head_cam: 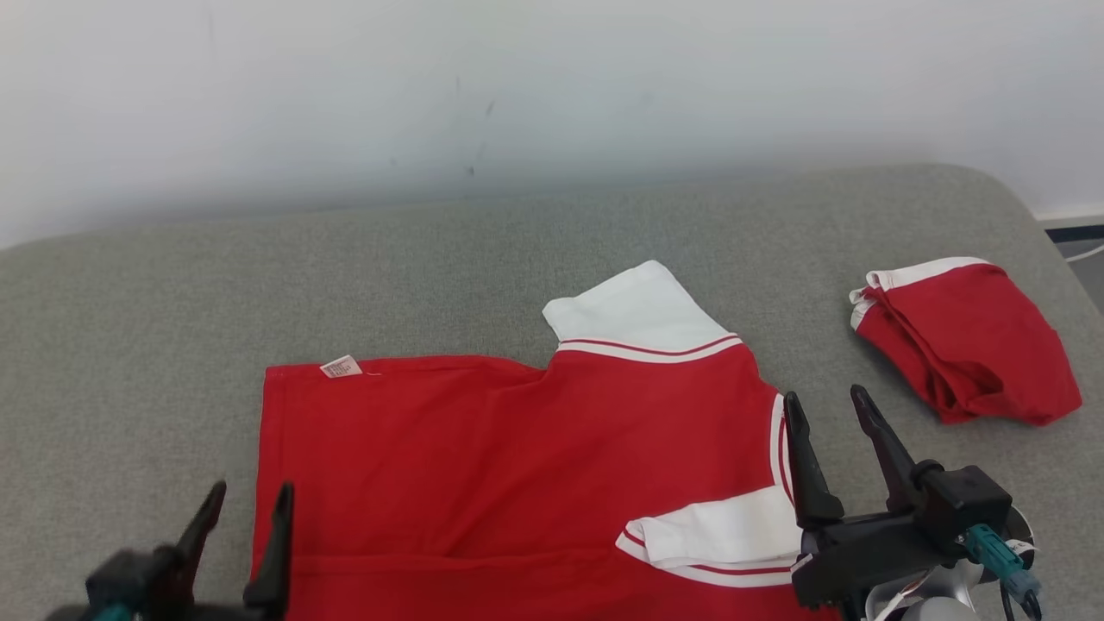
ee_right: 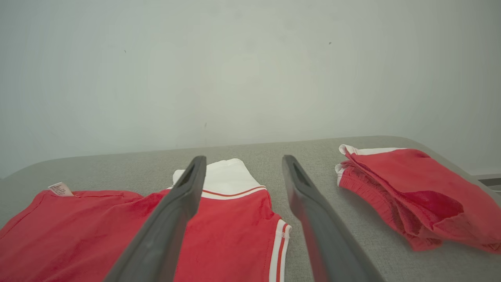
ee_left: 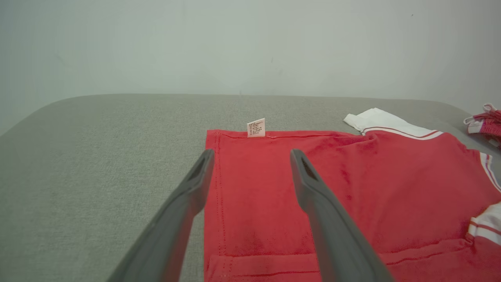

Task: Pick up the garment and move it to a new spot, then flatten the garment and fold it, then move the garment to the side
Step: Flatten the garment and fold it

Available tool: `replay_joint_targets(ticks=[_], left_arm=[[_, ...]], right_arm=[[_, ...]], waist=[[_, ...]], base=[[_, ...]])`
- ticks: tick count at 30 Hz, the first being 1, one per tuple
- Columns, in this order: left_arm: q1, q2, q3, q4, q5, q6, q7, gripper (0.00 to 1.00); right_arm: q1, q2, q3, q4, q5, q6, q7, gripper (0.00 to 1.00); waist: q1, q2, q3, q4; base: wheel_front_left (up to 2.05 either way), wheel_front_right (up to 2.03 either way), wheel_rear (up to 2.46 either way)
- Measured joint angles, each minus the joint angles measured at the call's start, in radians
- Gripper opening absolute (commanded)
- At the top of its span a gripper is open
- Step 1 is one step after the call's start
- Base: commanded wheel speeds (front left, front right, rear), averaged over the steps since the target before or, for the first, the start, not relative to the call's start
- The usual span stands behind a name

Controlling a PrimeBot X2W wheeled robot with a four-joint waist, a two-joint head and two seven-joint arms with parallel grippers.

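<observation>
Shirt [head_cam: 517,448] is lying spread out sideways along the near edge of the grey padded surface [head_cam: 129,345], hem to the robot's left and neck end to its right. I'd say it's at the flatten-and-fold stage.

What I'd worry about, front to back:
- The near sleeve [head_cam: 724,530] is tucked in over the body right by the near edge. If the right side gets pinched through only the top layer, I reckon that sleeve flops back out.
- There's a crease running along the near part of the body. Fold over that and it probably gets pressed in.
- The far sleeve [head_cam: 634,310] sticks out toward the far edge, not tucked in yet. Fold the body first and it ends up poking out of the stack.
- The hem corner with the little label [head_cam: 341,366] could drag if the two arms don't lift evenly.
- A second folded red garment [head_cam: 966,345] sits well apart near the far right corner. It looks the same colour, so there's a real chance of going for the wrong one.

Now the tools. Left gripper [head_cam: 252,492] is spread wide and holding nothing; in its own wrist view [ee_left: 252,154] one finger is over bare padding and the other over the shirt, straddling the hem edge. Right gripper [head_cam: 824,397] is also wide apart and empty, sitting at the neck end just beside the tucked sleeve. Can't tell if either one is actually touching cloth.
</observation>
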Motion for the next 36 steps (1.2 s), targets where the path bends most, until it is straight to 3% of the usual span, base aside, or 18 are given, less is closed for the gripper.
replay_joint_targets(ticks=[5, 10, 20, 28, 36], left_arm=[[-0.172, 0.034, -0.026, 0.079, -0.005, -0.053, 0.127, 1.0], [-0.362, 0.047, -0.015, 0.186, -0.016, -0.07, 0.267, 1.0], [-0.542, 0.076, 0.003, 0.37, -0.061, -0.115, 0.452, 1.0], [-0.612, 0.07, -0.017, 0.482, -0.055, -0.115, 0.522, 1.0], [-0.674, 0.047, -0.015, 0.552, -0.055, -0.115, 0.524, 1.0]], right_arm=[[0.0, -0.01, 0.007, -0.048, -0.018, 0.006, -0.007, 1.0], [-0.004, -0.027, 0.02, -0.091, -0.054, 0.007, -0.011, 1.0], [-0.042, -0.045, 0.044, -0.147, -0.089, 0.007, -0.006, 1.0], [-0.043, -0.059, 0.046, -0.159, -0.106, 0.007, -0.004, 1.0], [-0.046, -0.063, 0.05, -0.157, -0.115, 0.007, 0.004, 1.0]], waist=[[0.0, 0.0, 0.035, 0.002], [0.0001, 0.0001, 0.086, 0.005], [0.0002, 0.0001, 0.204, -0.036], [0.0001, 0.0001, 0.255, -0.08], [0.0, 0.0001, 0.27, -0.078]], base=[[0.0, 0.0, 0.0], [0.0, 0.0, 0.0], [0.0, 0.0, 0.0], [0.0, 0.0, 0.0], [0.0, 0.0, 0.0]])
